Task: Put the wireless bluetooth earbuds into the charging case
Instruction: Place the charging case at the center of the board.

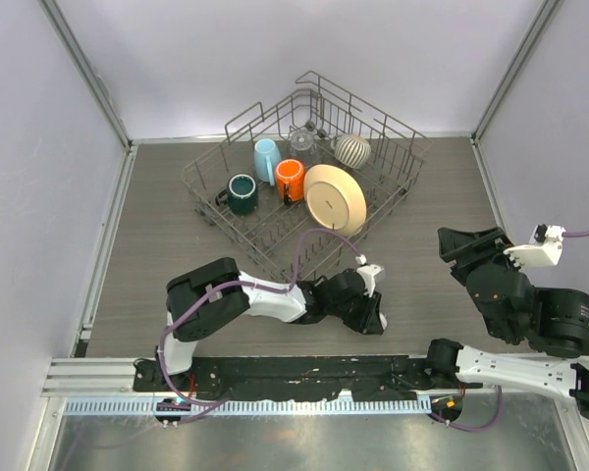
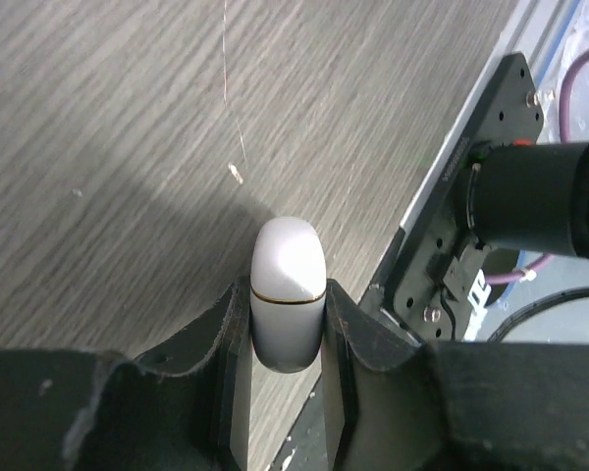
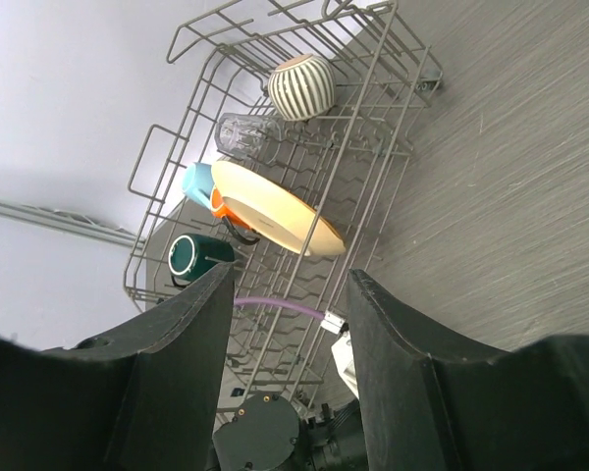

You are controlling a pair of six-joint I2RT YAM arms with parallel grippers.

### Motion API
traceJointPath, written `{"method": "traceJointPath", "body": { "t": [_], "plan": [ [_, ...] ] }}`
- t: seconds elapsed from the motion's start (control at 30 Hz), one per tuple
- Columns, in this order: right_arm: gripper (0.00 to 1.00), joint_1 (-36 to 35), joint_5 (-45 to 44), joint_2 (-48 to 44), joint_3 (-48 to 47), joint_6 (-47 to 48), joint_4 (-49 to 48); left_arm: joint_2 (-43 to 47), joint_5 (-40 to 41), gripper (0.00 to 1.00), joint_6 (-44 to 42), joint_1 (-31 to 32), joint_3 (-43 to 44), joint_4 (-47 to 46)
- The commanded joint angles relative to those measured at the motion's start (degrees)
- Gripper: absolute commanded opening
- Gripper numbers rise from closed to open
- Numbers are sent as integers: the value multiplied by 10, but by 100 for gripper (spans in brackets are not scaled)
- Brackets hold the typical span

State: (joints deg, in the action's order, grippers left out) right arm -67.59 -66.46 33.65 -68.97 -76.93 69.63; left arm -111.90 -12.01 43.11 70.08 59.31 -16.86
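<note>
My left gripper [image 2: 288,299] is shut on a white rounded charging case [image 2: 288,280] with a thin gold seam. The case's lid is closed, and it sits low over the wood-grain table. In the top view the left gripper [image 1: 370,316] lies near the table's front middle and hides most of the case. My right gripper [image 3: 290,285] is open and empty, held above the table's right side [image 1: 463,245] and facing the dish rack. The earbuds show in no view.
A wire dish rack [image 1: 204,188] stands at the back centre. It holds a teal mug [image 1: 242,193], a light blue cup [image 1: 266,159], an orange mug [image 1: 291,180], a cream plate [image 1: 335,199], a striped bowl [image 1: 352,150] and a glass [image 1: 302,140]. Grey walls enclose the table.
</note>
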Motion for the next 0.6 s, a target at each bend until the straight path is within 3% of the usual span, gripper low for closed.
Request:
{"method": "traceJointPath", "body": {
  "t": [0.0,0.23,0.27,0.37,0.57],
  "plan": [
    [55,-1,-44,4,-13,-21,13,-11,33,17,12,4,33,21],
    [55,0,-48,-4,-7,-22,13,-10,59,36,6,4,40,47],
    [55,0,-50,-4,-7,-22,14,-8,62,48,3,4,40,50],
    [55,0,-53,-3,-5,-22,16,8,80,59,-8,4,42,65],
    [55,0,-57,-4,6,-33,24,40,127,61,-45,6,65,127]
  ]
}}
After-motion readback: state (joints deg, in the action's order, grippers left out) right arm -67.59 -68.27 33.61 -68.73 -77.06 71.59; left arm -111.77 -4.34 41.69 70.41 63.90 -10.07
